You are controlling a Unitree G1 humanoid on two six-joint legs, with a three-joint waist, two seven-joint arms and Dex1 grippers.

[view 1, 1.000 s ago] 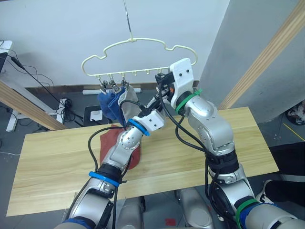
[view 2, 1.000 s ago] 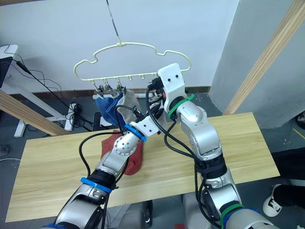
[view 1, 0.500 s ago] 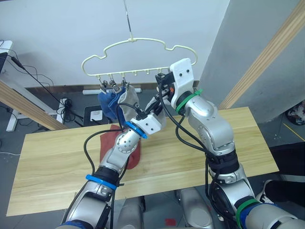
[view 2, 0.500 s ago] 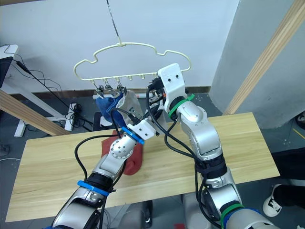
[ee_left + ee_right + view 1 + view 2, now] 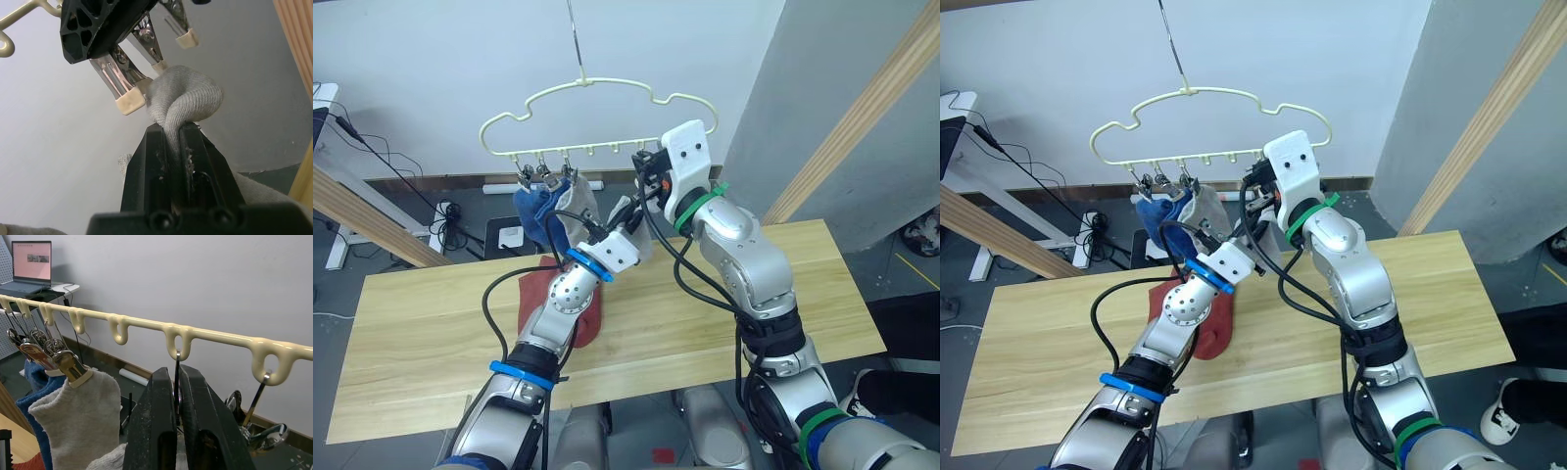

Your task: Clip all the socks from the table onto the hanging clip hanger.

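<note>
The pale yellow-green clip hanger (image 5: 597, 86) hangs above the table's (image 5: 431, 323) far edge. A blue sock (image 5: 536, 217) and a light grey sock (image 5: 78, 411) hang from clips at its left end. In the left wrist view my left gripper (image 5: 175, 128) is shut on another grey sock (image 5: 188, 95), whose bunched edge touches the tip of a metal clip (image 5: 128, 93). My right gripper (image 5: 177, 374) is shut on that clip under the hanger's bar, right above the left gripper (image 5: 625, 211). Rust-red socks (image 5: 540, 292) lie on the table beneath my left arm.
Thick wooden poles slant down at the left (image 5: 372, 220) and right (image 5: 862, 108) of the table. Cables and a power strip (image 5: 445, 220) lie on the floor behind it. A laptop (image 5: 32, 259) stands on a side desk far left.
My left gripper has shifted slightly left and up with the grey sock, closer to the clip. The right arm and the hanger have stayed put.
</note>
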